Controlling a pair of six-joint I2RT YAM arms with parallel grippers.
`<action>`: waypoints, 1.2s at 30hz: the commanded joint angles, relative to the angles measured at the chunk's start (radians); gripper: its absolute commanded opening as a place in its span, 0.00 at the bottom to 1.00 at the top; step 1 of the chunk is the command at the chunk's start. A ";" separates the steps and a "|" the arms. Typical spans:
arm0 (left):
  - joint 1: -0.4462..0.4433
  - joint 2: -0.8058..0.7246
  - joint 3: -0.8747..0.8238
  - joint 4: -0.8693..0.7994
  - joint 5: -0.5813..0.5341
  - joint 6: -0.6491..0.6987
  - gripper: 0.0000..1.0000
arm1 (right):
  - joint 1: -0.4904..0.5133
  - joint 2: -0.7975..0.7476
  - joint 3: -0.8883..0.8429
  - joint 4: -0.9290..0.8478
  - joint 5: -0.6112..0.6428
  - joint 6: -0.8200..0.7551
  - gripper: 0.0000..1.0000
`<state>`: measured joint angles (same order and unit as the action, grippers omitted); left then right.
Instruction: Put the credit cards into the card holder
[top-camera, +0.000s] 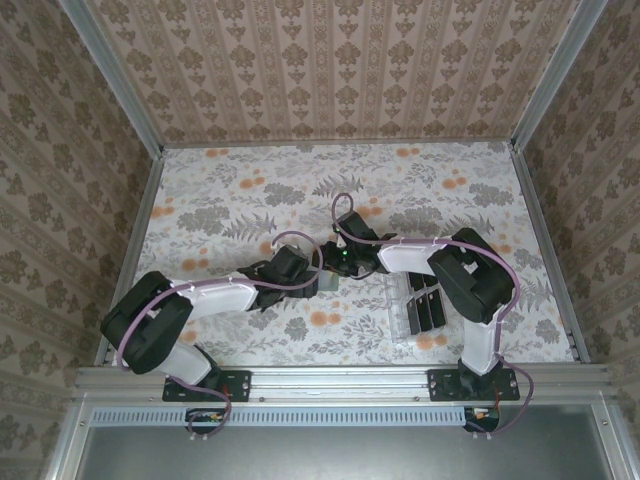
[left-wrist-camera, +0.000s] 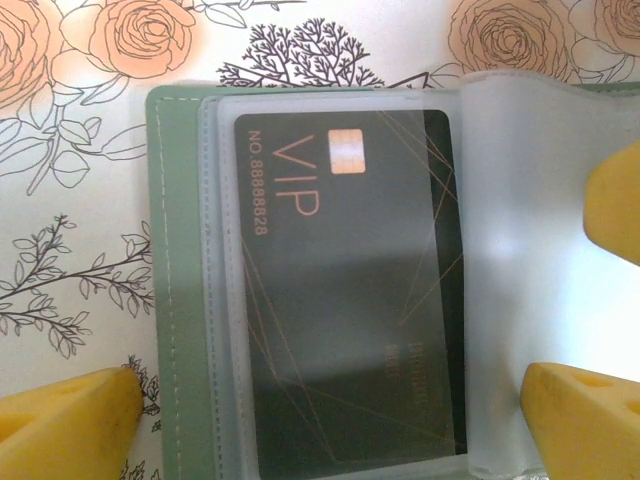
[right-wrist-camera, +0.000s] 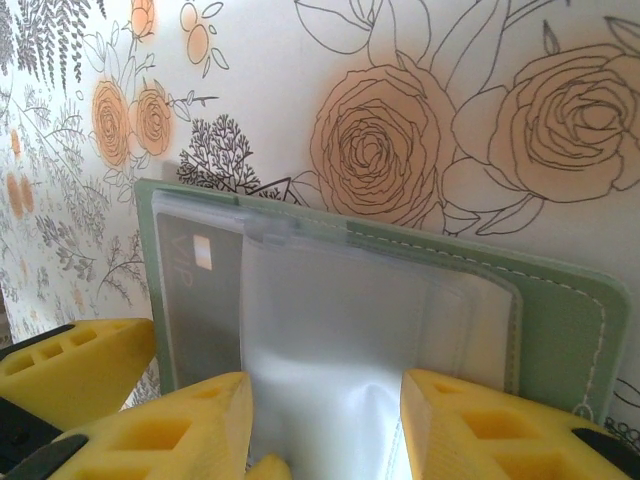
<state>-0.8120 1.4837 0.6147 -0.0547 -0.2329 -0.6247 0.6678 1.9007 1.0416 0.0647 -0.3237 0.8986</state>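
Yellow fingers (right-wrist-camera: 190, 430) of the right gripper (right-wrist-camera: 325, 405) stand partly apart, with a clear sleeve (right-wrist-camera: 330, 330) of the card holder (right-wrist-camera: 560, 330) rising between them; whether they pinch it I cannot tell. Over the card holder the left gripper (left-wrist-camera: 328, 390) is spread wide, one finger just off its left edge. One credit card (left-wrist-camera: 340, 300) lies inside the card holder, under a clear pocket. More black cards (top-camera: 431, 306) sit by a clear rack (top-camera: 400, 312), right of the card holder.
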 joint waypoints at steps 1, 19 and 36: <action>-0.004 -0.021 -0.020 -0.030 -0.017 -0.012 1.00 | 0.009 0.031 0.014 0.010 -0.027 0.017 0.45; 0.019 -0.119 -0.033 -0.048 -0.016 0.012 1.00 | 0.007 0.048 -0.009 0.137 -0.079 0.100 0.45; 0.019 -0.078 -0.010 -0.031 0.003 0.023 1.00 | 0.022 0.102 0.063 0.110 -0.092 0.105 0.45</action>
<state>-0.7971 1.3930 0.5968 -0.0807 -0.2325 -0.6235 0.6792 1.9728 1.0775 0.1947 -0.3985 0.9958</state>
